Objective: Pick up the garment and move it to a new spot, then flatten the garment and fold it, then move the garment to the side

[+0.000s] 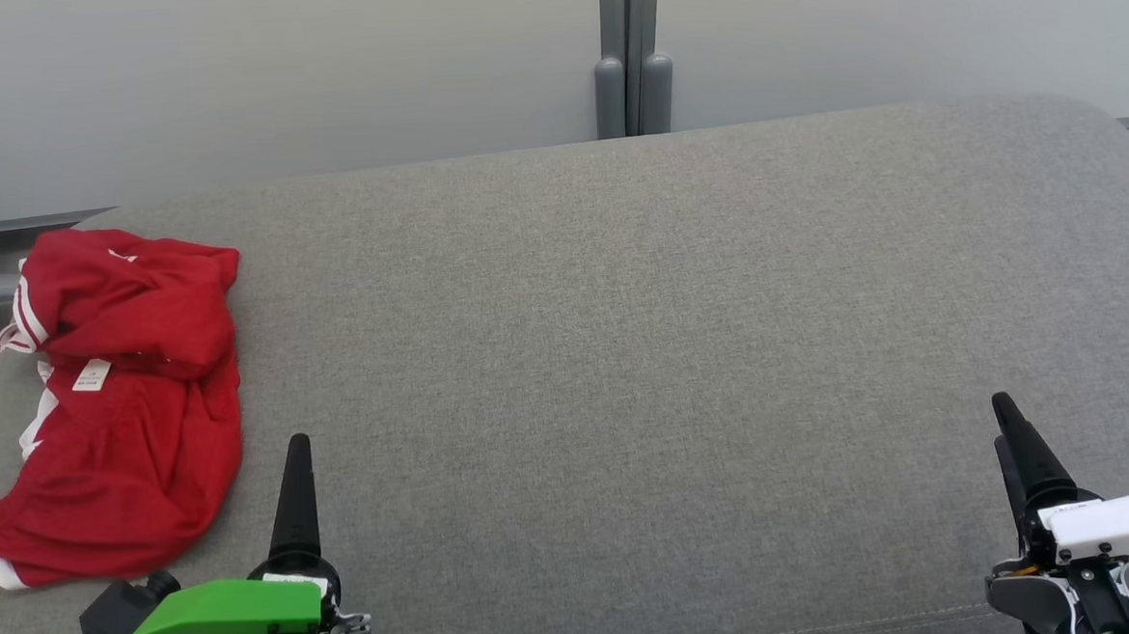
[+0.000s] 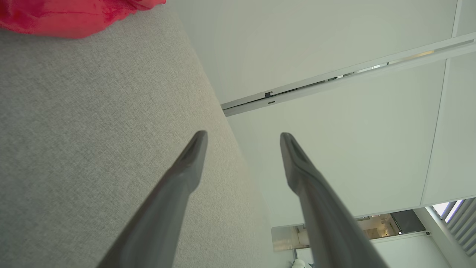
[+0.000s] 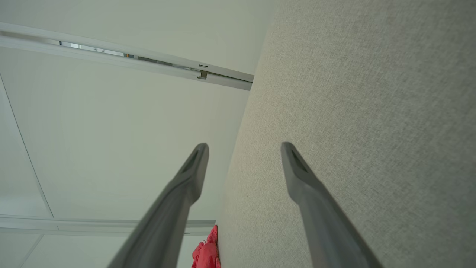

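Left gripper (image 2: 243, 134) hovers over the near left part of the grey upholstered surface (image 1: 624, 352), fingers spread wide and empty. Red garment (image 1: 125, 417), with white trim and a white label (image 1: 91, 375), lies crumpled at the left end of the surface, just beyond and left of that gripper, apart from it. Grey post (image 1: 633, 52) stands behind the far edge of the surface, near its middle, between pale wall panels (image 1: 271, 71). Right gripper (image 3: 244, 146) hovers over the near right part of the surface, fingers spread wide, holding nothing.
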Motion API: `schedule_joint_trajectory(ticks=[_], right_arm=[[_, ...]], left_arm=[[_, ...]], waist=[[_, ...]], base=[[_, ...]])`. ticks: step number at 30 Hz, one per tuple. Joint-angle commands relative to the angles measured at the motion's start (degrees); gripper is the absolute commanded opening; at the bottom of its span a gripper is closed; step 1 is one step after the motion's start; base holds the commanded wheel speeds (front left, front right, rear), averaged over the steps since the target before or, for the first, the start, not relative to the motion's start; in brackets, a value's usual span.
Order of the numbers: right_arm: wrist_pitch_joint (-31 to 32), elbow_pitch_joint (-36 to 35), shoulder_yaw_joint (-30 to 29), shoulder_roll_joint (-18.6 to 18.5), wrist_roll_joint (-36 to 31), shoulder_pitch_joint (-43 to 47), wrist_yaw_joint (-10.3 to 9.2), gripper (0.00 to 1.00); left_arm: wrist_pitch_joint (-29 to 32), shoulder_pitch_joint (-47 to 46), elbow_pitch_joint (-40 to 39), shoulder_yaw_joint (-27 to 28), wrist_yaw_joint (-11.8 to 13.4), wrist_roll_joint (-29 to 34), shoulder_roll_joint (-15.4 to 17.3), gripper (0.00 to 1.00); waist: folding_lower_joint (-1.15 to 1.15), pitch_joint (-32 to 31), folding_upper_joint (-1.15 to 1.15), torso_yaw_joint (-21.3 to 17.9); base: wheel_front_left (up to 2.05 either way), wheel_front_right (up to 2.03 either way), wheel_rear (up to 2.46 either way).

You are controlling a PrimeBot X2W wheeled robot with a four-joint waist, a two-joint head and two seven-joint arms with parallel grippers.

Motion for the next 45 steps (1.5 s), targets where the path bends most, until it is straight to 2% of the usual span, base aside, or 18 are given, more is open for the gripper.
schedule_joint_trajectory(ticks=[1, 2, 3, 11, 19, 45], right_arm=[[-1.2, -1.9, 0.9, -0.7, -3.1, -0.1, 0.01, 1.00], [-1.2, -1.9, 0.9, -0.7, -3.1, -0.1, 0.01, 1.00], [-1.8, -2.4, 1.4, -0.7, -5.1, 0.1, 0.01, 1.00], [-4.3, -4.2, 4.0, -0.8, -13.5, 0.4, 0.02, 1.00], [-6.6, -4.7, 7.1, -0.9, -22.3, 0.5, 0.02, 1.00], [-12.7, -4.5, 14.2, -1.1, -41.6, 1.3, 0.03, 1.00]], left_arm=[[-0.5, 0.0, -1.8, 0.2, 0.7, 4.9, 0.1, 1.00], [-0.5, 0.0, -1.8, 0.2, 0.7, 4.9, 0.1, 1.00], [-0.8, 0.4, -2.4, 0.2, 1.0, 8.2, 0.1, 1.00], [-1.8, 1.8, -4.0, 0.6, 2.0, 19.3, 0.5, 1.00], [-2.7, 3.2, -3.7, 0.4, 2.8, 28.5, 1.2, 1.00], [-5.2, 7.0, -3.4, 1.1, 5.3, 47.2, 2.9, 1.00]], waist=[[0.00, -0.1, 0.00, 0.0], [0.00, -0.1, 0.00, 0.0], [0.00, -0.2, 0.00, 0.0], [0.00, -0.6, 0.00, -0.1], [0.00, -0.9, 0.00, -0.1], [0.00, -1.9, 0.00, -0.2]], base=[[0.00, 0.00, 0.00], [0.00, 0.00, 0.00], [0.00, 0.00, 0.00], [0.00, 0.00, 0.00], [0.00, 0.00, 0.00], [0.00, 0.00, 0.00]])
